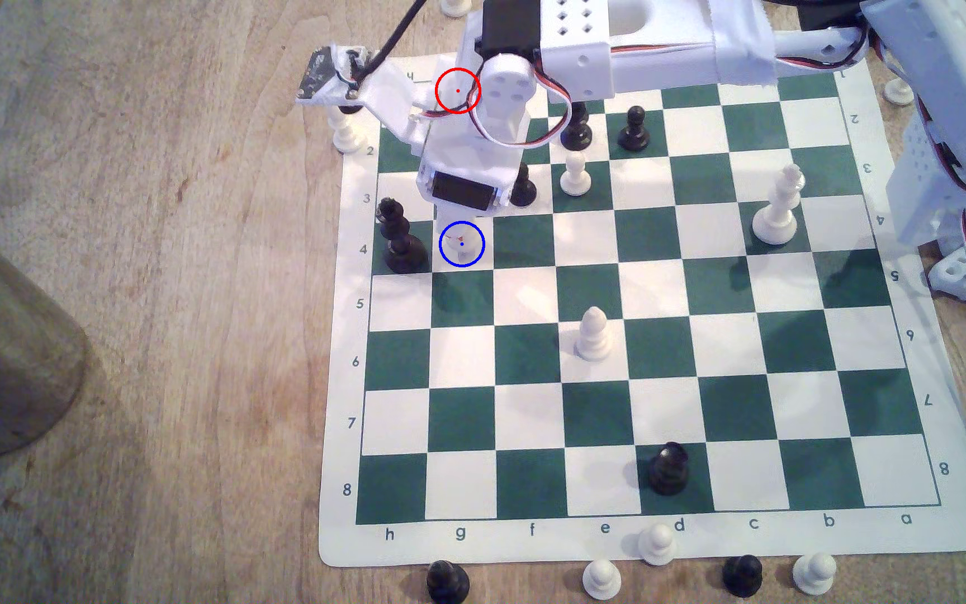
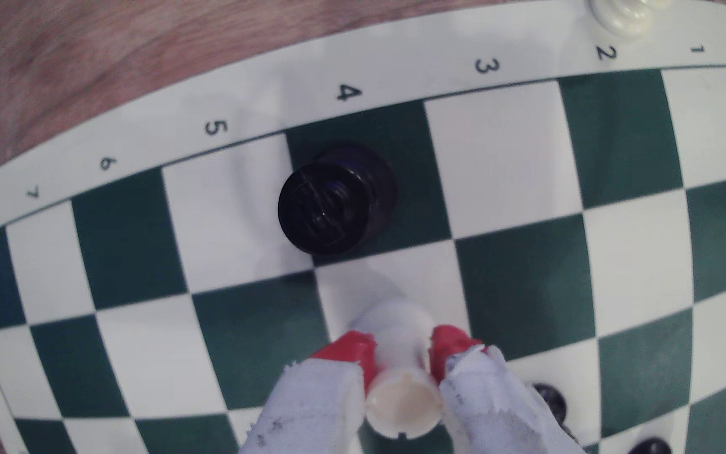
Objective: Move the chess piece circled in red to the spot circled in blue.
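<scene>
While the board lies flat, lower straight onto the blue-ringed square just beside the black queen; the gripper is closed on the white rook, which hangs over that square, so release only once its base seats squarely.

So the gripper sits over the g4 square, with the rook between its two fingertips, base on that square. Just to the exterior view's left, on h4, stands the king. The bishop is on e6, nearer the camera and off to the right. A queen stands on b4, far right, and a knight on d8 at the near edge of the board.
</scene>
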You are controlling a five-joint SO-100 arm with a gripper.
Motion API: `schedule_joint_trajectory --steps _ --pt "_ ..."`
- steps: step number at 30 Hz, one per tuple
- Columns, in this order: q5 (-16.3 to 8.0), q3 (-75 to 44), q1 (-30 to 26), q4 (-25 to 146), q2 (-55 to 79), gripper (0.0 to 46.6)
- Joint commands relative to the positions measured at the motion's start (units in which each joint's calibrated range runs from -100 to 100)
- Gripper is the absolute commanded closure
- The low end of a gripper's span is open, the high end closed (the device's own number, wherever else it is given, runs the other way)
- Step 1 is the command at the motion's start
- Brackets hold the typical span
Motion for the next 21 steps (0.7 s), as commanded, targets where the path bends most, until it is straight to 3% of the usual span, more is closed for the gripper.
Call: schedule_joint_trajectory --steps 1,9,14,18,19,21 --pt "-0.2 -5.8 0.2 -0.5 -1.3 45.8" --pt "-0.6 -6.1 0.5 -1.1 -0.1 43.8" --pt "-0.7 -6.1 0.7 -1.0 -0.5 39.1" --pt "-1.2 -6.0 0.7 -0.8 -1.2 32.7" --pt "-1.7 -5.8 0.7 -0.1 -1.9 28.6" --pt "-1.8 -5.7 0.7 -0.1 -2.6 27.3"
